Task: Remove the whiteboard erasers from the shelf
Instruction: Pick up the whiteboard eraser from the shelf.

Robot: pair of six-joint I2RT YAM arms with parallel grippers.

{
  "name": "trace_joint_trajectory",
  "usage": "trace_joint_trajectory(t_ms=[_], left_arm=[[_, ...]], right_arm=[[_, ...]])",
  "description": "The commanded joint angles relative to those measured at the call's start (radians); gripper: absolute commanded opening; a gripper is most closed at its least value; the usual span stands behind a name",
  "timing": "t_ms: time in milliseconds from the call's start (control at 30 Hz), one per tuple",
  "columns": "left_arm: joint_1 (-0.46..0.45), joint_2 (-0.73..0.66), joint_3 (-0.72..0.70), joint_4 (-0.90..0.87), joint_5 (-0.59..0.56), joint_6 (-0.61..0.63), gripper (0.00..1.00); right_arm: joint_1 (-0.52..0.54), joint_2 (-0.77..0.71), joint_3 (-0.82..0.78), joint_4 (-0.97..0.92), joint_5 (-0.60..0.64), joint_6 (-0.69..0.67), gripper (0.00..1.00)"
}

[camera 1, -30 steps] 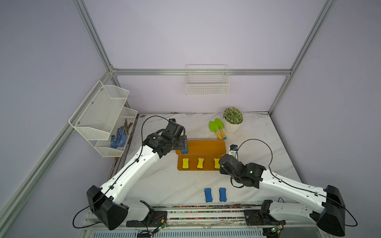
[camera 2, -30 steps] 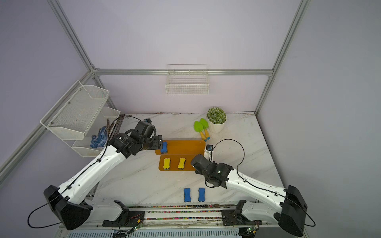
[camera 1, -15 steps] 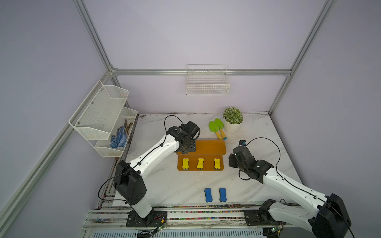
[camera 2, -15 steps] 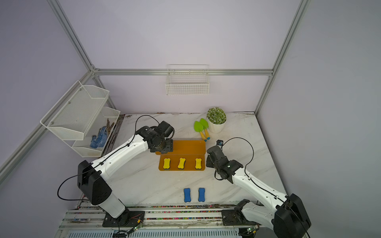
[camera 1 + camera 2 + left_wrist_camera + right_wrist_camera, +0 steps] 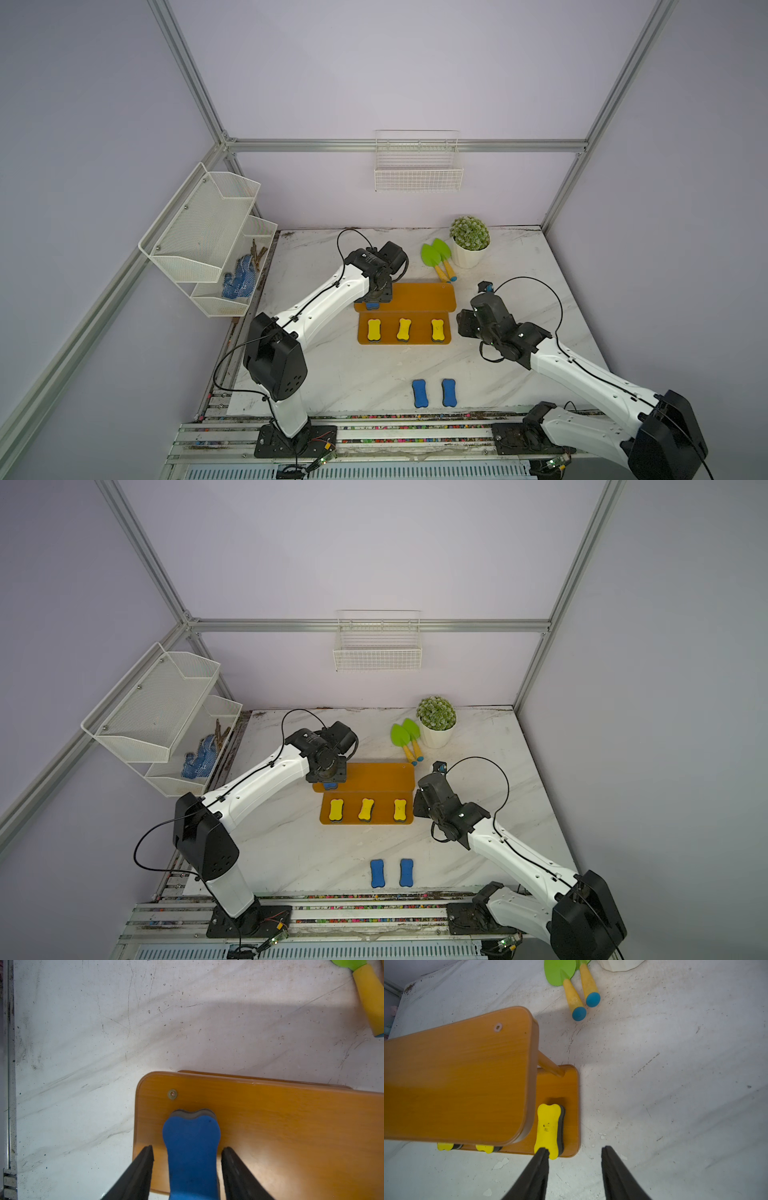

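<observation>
Closest to the robot, one blue eraser (image 5: 420,393) and a second blue eraser (image 5: 449,392) lie flat on the white table (image 5: 332,374), side by side. They are well away from the shelf (image 5: 424,297), so I think those two are done.

A bit farther back is the low step of the shelf. Three yellow erasers (image 5: 404,329) sit on it in a neat row, each apart from the next. The right claw (image 5: 575,1149) waits by the end yellow eraser (image 5: 549,1128). Its two fingers are spread apart with nothing between them. One finger (image 5: 542,1159) crosses the near tip of that eraser, but I cannot tell if it touches. I think the claw must slide sideways to get the eraser in the middle.

Farther back, on the high step, lies the last blue eraser (image 5: 191,1130), close to the step's corner. The left claw (image 5: 188,1147) has one finger on each side of it, with a thin gap on both sides. So the claw is open and not squeezing yet. It looks ready to pinch.

At the very back are green toy shovels (image 5: 436,257) and a potted plant (image 5: 469,239), out of the way.

Each eraser looks like a little bone: fat at both ends and thin in the middle. The top is bright foam and the bottom is a dark grey layer.
</observation>
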Motion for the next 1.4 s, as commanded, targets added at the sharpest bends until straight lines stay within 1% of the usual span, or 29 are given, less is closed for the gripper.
trace_joint_trajectory(t_ms=[0, 300, 400, 600, 700, 833, 900, 1000, 1033, 1167, 1367], left_arm=[[0.011, 0.009, 0.027, -0.007, -0.026, -0.003, 0.55], [0.021, -0.002, -0.005, 0.023, -0.019, -0.005, 0.44], [0.022, -0.008, -0.005, 0.024, -0.016, -0.004, 0.38], [0.021, -0.047, -0.034, 0.022, -0.012, -0.007, 0.22], [0.022, -0.092, -0.068, 0.022, 0.01, -0.03, 0.13], [-0.001, -0.193, -0.14, 0.022, 0.022, -0.077, 0.07], [-0.024, -0.25, -0.184, 0.022, 0.031, -0.104, 0.05], [-0.082, -0.344, -0.281, 0.022, 0.034, -0.168, 0.04], [-0.108, -0.401, -0.318, 0.023, 0.031, -0.197, 0.04], [-0.219, -0.526, -0.468, 0.026, 0.027, -0.316, 0.03], [-0.398, -0.637, -0.678, 0.027, 0.031, -0.463, 0.02]], right_arm=[[-0.006, 0.008, 0.014, 0.005, -0.016, -0.005, 0.46], [-0.006, 0.008, 0.023, -0.012, -0.03, -0.002, 0.45], [-0.006, 0.008, 0.027, -0.013, -0.032, -0.004, 0.45], [-0.006, 0.012, 0.029, -0.004, -0.046, -0.009, 0.45], [-0.006, 0.014, 0.03, -0.001, -0.055, -0.013, 0.45], [-0.006, 0.014, 0.033, -0.006, -0.082, -0.022, 0.44], [-0.004, 0.005, 0.033, -0.011, -0.091, -0.021, 0.44], [-0.004, -0.026, 0.023, -0.019, -0.094, -0.022, 0.44], [-0.004, -0.04, 0.015, -0.021, -0.091, -0.023, 0.44], [-0.004, -0.097, -0.014, -0.031, -0.087, -0.021, 0.43], [-0.001, -0.157, -0.035, -0.055, -0.087, -0.016, 0.43]])
